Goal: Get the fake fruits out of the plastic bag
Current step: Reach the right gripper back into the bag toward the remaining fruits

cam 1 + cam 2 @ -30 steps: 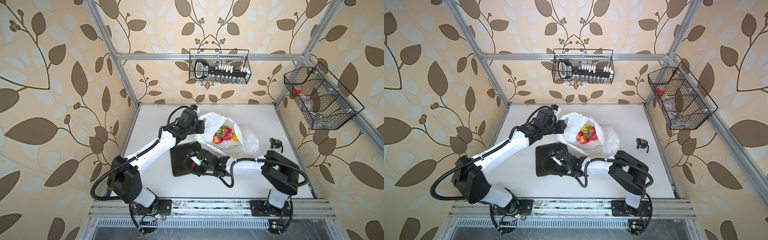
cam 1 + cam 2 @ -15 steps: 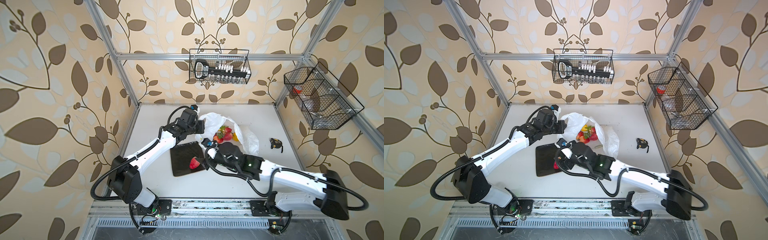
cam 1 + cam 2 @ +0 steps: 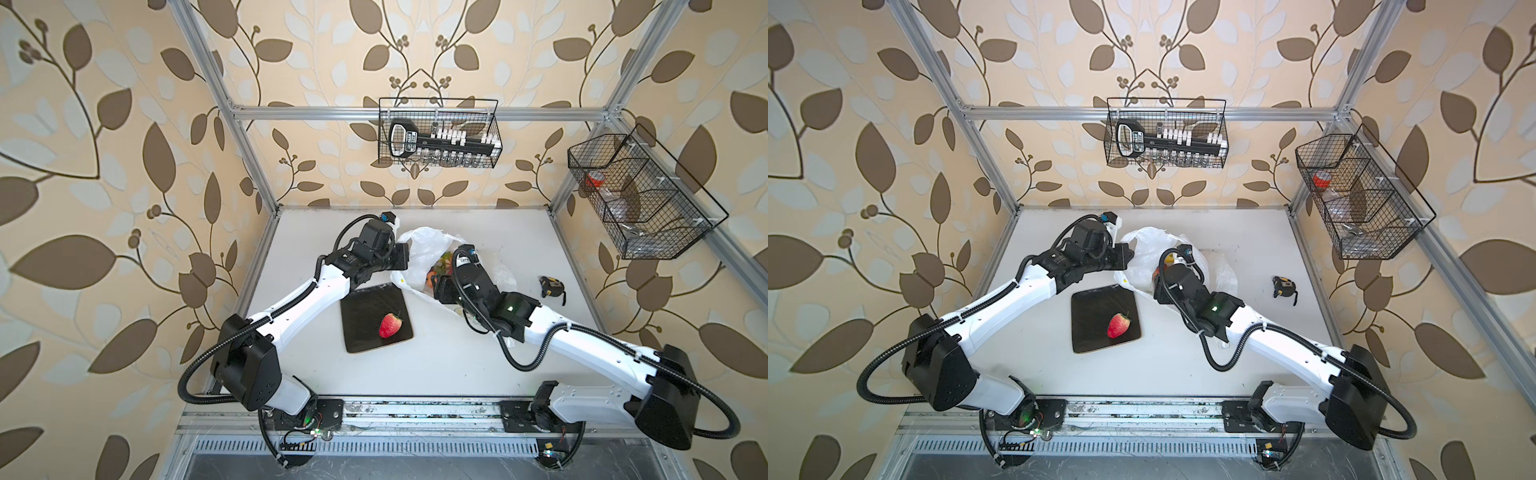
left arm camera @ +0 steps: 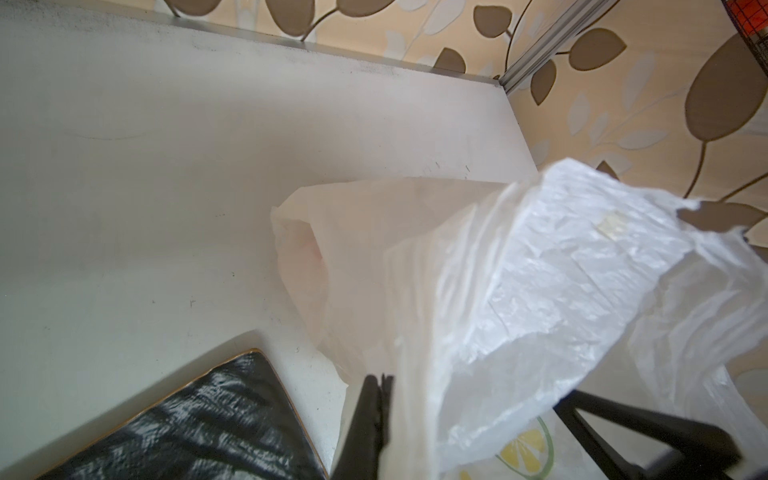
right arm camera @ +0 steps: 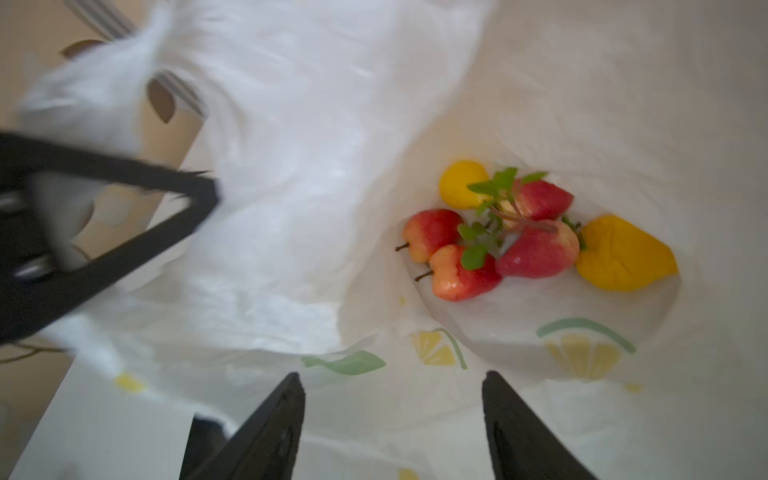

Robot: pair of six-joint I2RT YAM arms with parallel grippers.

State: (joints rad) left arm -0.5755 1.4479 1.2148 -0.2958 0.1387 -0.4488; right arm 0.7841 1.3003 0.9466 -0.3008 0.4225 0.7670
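Since 1 s ago the R gripper (image 5: 392, 376) has left the black square plate (image 3: 360, 309) and swung over to the mouth of the thin white translucent plastic bag (image 3: 422, 251) w/ printed citrus slices. One glossy red bumpy fake fruit (image 3: 390, 325) now lies on the plate, toward its near-right corner. R jaws stand apart w/ nothing betw. them, pointing down into the open bag. At the bag's bottom, per right wrist view, sits a touching cluster: several red plastic pieces (image 5: 536, 249), a green leafy sprig (image 5: 492, 205) across them, a small yellow round piece (image 5: 461, 185) and a yellow-orange pear-shaped piece (image 5: 623, 253). The L gripper (image 4: 379, 380) hasn't shifted: fingers pressed together, pinching the bag's film and holding that edge up on the bag's left side. The bag rests mid-table on the white tabletop (image 3: 457, 365), just beside the plate's far-right corner.
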